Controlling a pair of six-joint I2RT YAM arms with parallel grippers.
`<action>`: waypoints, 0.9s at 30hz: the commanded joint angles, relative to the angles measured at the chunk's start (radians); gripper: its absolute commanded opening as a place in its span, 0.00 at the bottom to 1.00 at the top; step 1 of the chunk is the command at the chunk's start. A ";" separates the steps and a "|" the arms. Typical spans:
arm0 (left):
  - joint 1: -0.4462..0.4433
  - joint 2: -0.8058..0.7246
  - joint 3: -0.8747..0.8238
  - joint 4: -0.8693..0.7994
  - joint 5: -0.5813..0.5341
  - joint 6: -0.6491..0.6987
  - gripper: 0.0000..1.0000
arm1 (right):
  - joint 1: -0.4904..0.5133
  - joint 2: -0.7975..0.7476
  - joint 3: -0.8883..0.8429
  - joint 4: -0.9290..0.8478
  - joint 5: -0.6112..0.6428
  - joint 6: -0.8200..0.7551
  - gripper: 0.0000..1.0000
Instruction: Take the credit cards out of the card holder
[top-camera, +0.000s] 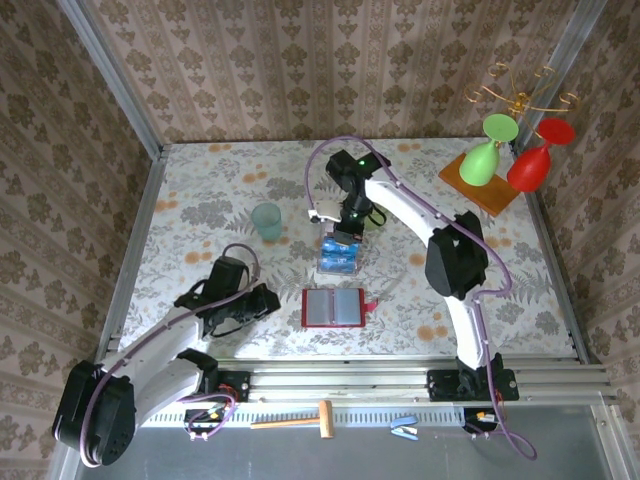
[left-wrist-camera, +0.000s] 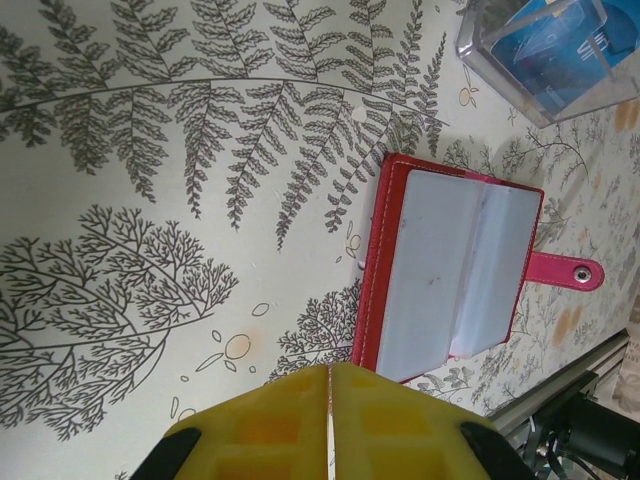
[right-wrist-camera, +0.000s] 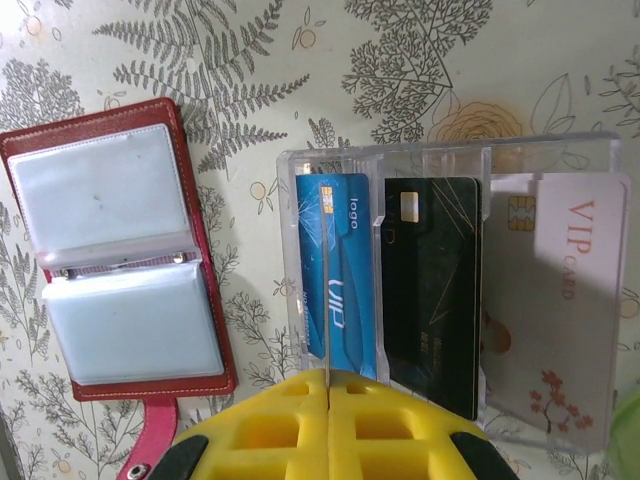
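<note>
Card holder (top-camera: 333, 308): lying open and flat near the table's (top-camera: 200, 190) near edge, grey pocket panels up.
Holder axis: long side running left-right across the table, fold line running near-far; strap (top-camera: 371, 307) with its snap pointing off to the right.
Credit cards (right-wrist-camera: 345, 290): standing side by side in the slots of the clear box (right-wrist-camera: 450, 158), just beyond the holder.
Card order, right wrist view: blue card (right-wrist-camera: 340, 250) nearest the holder, then black card (right-wrist-camera: 430, 290), then white-pink card (right-wrist-camera: 560, 300).
Card axis: long sides parallel to one another, chip ends all toward the same box wall.
Right gripper (right-wrist-camera: 328, 385): yellow fingers pressed together, hanging over the box at the blue card's slot; no telling whether anything is pinched.
Left gripper (left-wrist-camera: 330, 375): fingers pressed together, nothing between them, low over the cloth just left of the holder.
Edges: narrow strip of cloth between holder and box; metal rail close behind the holder's near side.
Open room: bare cloth to the holder's left and right; teal cup (top-camera: 267, 221) left of the box, wooden board (top-camera: 480, 190) well apart at the far right.
</note>
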 joint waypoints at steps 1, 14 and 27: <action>0.012 -0.026 -0.013 -0.052 0.006 0.007 0.10 | -0.006 0.049 0.047 -0.072 -0.022 -0.033 0.00; 0.063 -0.054 -0.022 -0.076 0.010 0.017 0.11 | -0.005 0.107 0.060 -0.067 -0.038 -0.008 0.14; 0.208 0.098 0.090 -0.108 -0.010 0.206 0.24 | -0.008 -0.080 -0.108 0.089 0.034 0.115 0.31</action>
